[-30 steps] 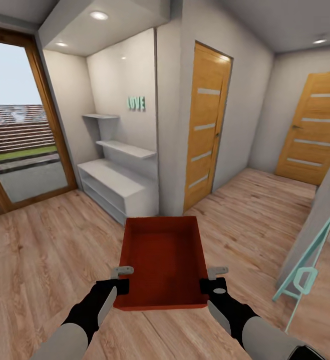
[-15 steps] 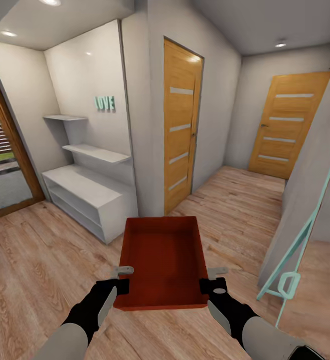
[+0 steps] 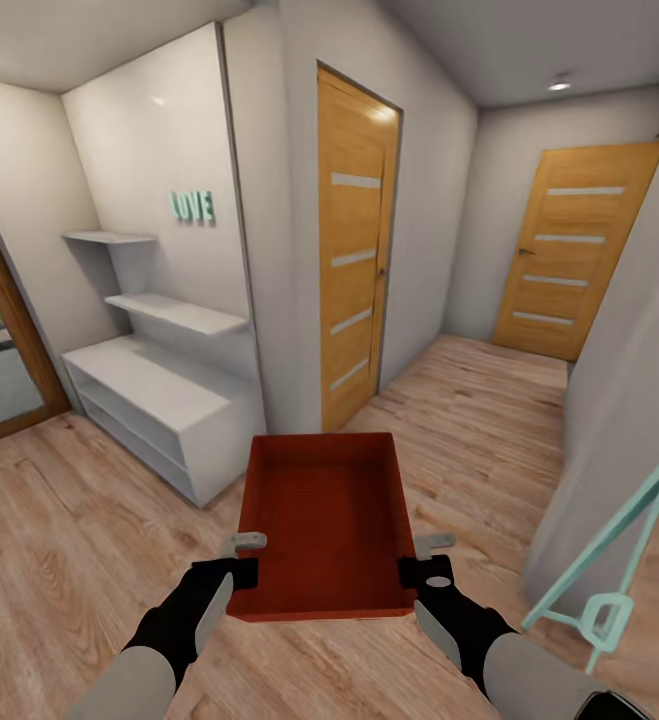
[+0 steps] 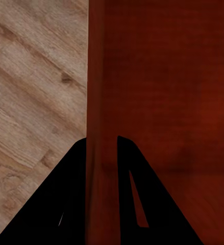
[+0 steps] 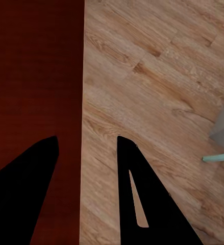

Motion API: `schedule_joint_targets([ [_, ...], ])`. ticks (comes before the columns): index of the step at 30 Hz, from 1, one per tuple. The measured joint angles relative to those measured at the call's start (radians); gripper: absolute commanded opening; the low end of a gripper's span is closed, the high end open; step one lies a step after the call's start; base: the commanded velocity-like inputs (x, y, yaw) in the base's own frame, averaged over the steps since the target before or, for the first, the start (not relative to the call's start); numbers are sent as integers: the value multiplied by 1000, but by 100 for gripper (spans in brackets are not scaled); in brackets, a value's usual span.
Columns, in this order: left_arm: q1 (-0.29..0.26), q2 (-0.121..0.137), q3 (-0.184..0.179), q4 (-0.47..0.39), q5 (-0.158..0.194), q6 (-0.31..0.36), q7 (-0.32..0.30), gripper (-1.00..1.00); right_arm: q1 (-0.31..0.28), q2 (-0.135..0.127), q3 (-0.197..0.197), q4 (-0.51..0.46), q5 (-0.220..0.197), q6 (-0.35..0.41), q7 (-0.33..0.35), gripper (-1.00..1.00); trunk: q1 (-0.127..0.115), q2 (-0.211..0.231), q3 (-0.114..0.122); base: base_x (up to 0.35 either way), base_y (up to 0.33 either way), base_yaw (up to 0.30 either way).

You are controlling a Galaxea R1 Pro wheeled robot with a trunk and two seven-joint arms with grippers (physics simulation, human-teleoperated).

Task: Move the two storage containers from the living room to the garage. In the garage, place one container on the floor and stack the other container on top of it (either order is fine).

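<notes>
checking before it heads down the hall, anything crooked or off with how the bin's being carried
Nothing stands out. The storage container sits level and empty between the left gripper and right gripper, one on each side wall, above the wood-plank floor.

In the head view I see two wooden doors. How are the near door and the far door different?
The near door is on the side wall, seen at a steep angle, so it looks tall and narrow; the far door stands open at the end of the corridor and faces the camera more squarely. The near door stands close beyond the carried storage container. Both are orange-brown wood with pale horizontal strips, but only the near one is shut.
</notes>
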Motion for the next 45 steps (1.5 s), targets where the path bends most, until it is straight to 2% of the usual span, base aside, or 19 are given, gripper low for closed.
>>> schedule_joint_targets([
  [19,0,0,0,0,0,1,0,-100,0,0,0,0,-1,0,0,-100,0,0,0,323,0,-14],
  [45,0,0,0,0,-1,0,0,-100,0,0,0,0,-1,0,-1,-100,0,0,0,323,0,-255],
])
